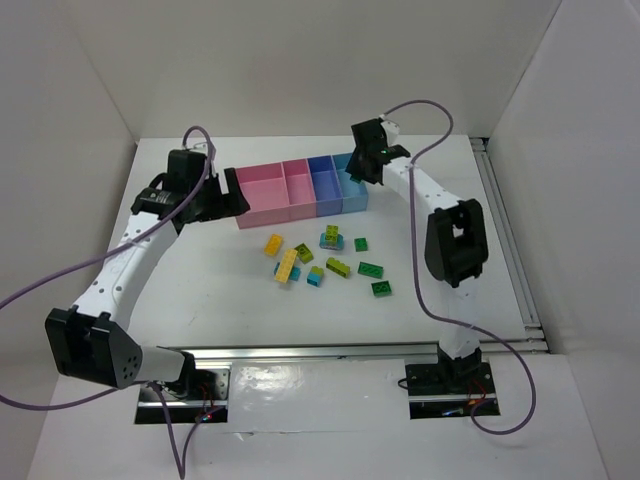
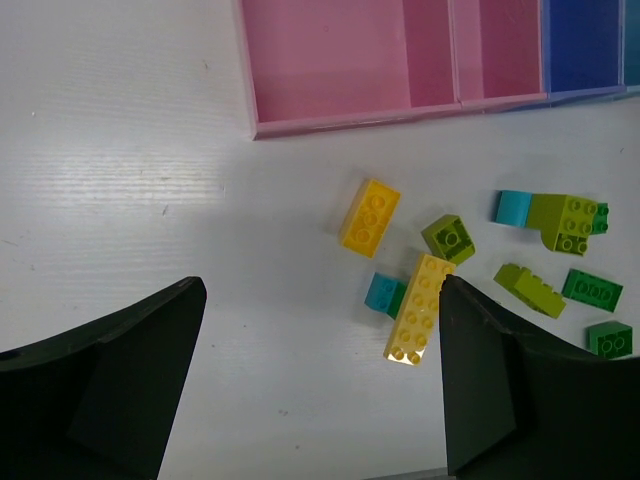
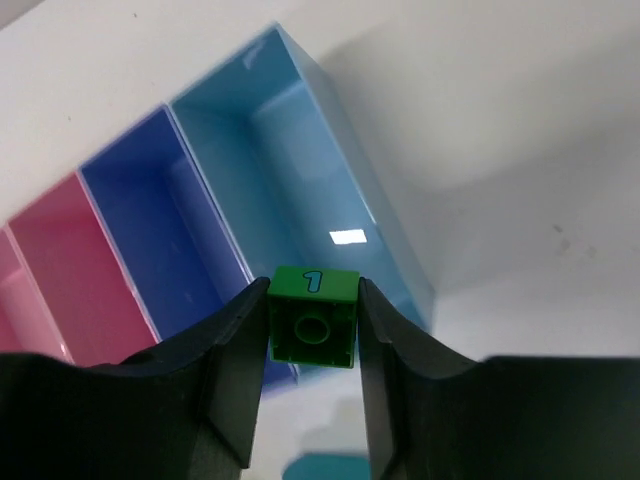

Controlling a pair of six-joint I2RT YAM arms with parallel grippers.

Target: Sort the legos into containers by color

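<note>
The four joined bins (image 1: 300, 190) stand at the back: wide pink, narrow pink, blue-violet and light blue. My right gripper (image 3: 313, 330) is shut on a dark green brick (image 3: 313, 318) printed with a "1", held above the near end of the light blue bin (image 3: 300, 190); in the top view it (image 1: 368, 165) hangs over the row's right end. My left gripper (image 2: 320, 385) is open and empty above bare table, near the wide pink bin (image 2: 330, 60). A long yellow brick (image 2: 420, 307) lies by its right finger. Loose bricks (image 1: 330, 262) lie in front of the bins.
The loose bricks include a short yellow one (image 2: 369, 217), lime ones (image 2: 448, 238), cyan ones (image 2: 381, 292) and dark green ones (image 1: 371, 269). A metal rail (image 1: 505, 240) runs along the table's right edge. White walls enclose the table.
</note>
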